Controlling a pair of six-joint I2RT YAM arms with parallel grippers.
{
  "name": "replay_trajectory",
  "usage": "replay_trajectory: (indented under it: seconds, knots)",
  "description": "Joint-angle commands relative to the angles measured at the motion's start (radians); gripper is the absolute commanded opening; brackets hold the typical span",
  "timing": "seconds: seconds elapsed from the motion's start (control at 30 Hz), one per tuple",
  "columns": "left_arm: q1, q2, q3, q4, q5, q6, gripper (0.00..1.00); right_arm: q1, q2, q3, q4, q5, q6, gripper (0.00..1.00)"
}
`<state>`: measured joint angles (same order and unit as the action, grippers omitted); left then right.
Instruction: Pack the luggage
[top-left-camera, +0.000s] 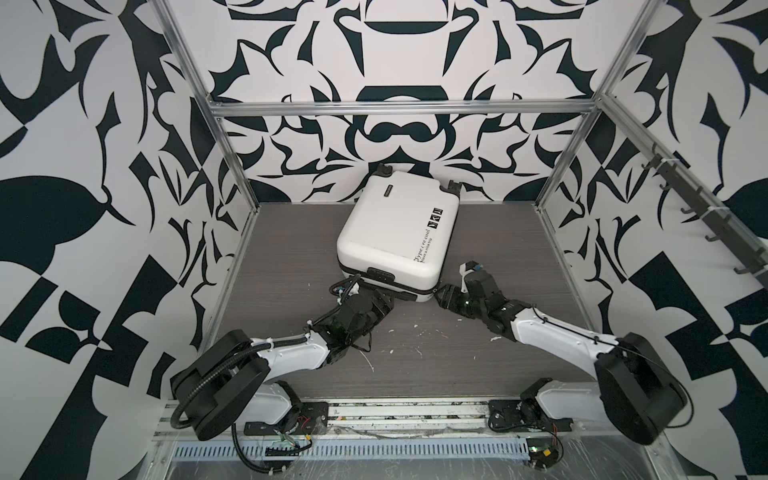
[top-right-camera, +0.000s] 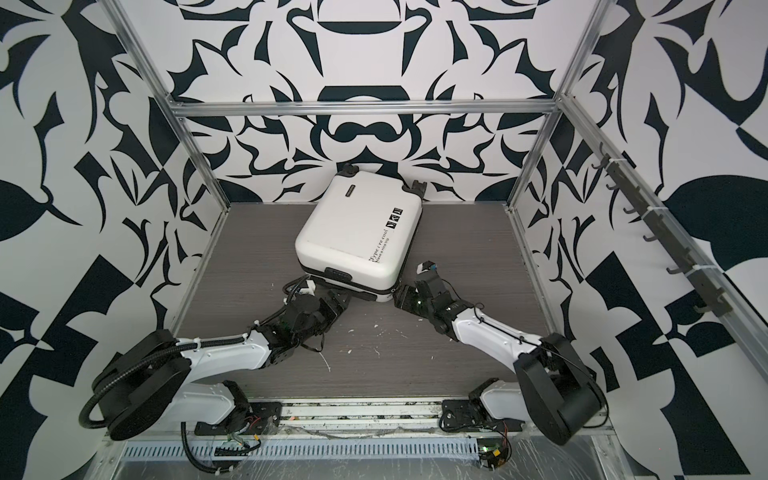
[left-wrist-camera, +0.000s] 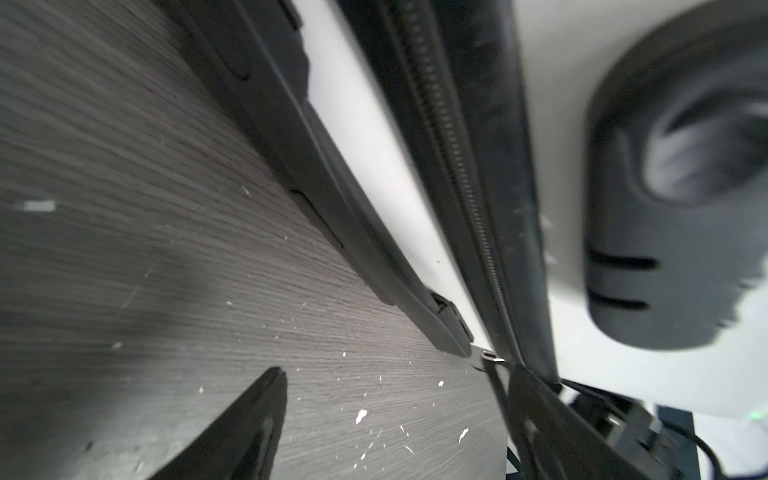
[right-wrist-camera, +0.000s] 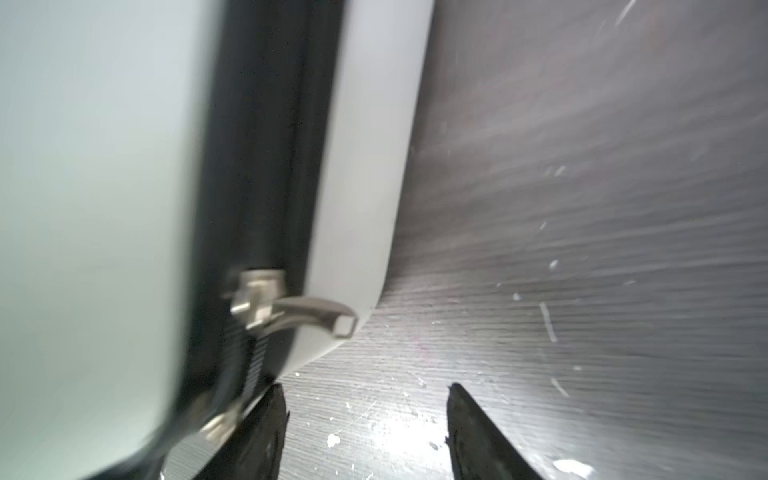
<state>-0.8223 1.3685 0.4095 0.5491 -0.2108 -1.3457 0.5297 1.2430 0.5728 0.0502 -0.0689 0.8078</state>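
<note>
Left pincer (top-left-camera: 386, 302) and right pincer (right-wrist-camera: 365, 388) both gape empty beside the near zippered edge of the white luggage (top-left-camera: 395, 232) lying on the bench (top-left-camera: 291, 257).

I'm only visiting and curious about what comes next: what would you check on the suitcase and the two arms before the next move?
1. Luggage lies flat on the table, lid down: ok.
2. Right jaws open, nothing between them: ok.
3. Left jaws open, nothing held: ok.
4. Zipper pull ahead of the right jaws, not gripped: ok.
5. Zip shut all the way round: cannot tell.
</note>
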Motion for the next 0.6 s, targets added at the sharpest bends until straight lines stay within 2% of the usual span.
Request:
replay_trajectory:
  seconds: [0.0,0.27,0.4,0.5,0.57]
  knots:
    - [0.015,0.053,-0.021,0.149,0.021,-0.027,0.81,0.0,-0.093,-0.039,-0.034,0.076,-0.065,0.63]
    - [0.043,0.242,-0.068,0.468,0.014,-0.078,0.72,0.001,-0.285,-0.115,-0.063,0.156,-0.106,0.6]
    - [0.049,0.361,-0.107,0.682,-0.024,-0.098,0.68,0.0,-0.358,-0.156,-0.032,0.204,-0.134,0.65]
    - [0.051,0.459,-0.125,0.849,-0.045,-0.112,0.66,0.001,-0.402,-0.221,0.085,0.201,-0.17,0.65]
    - [0.057,0.498,-0.121,0.877,-0.038,-0.143,0.65,0.0,-0.423,-0.273,0.172,0.204,-0.189,0.69]
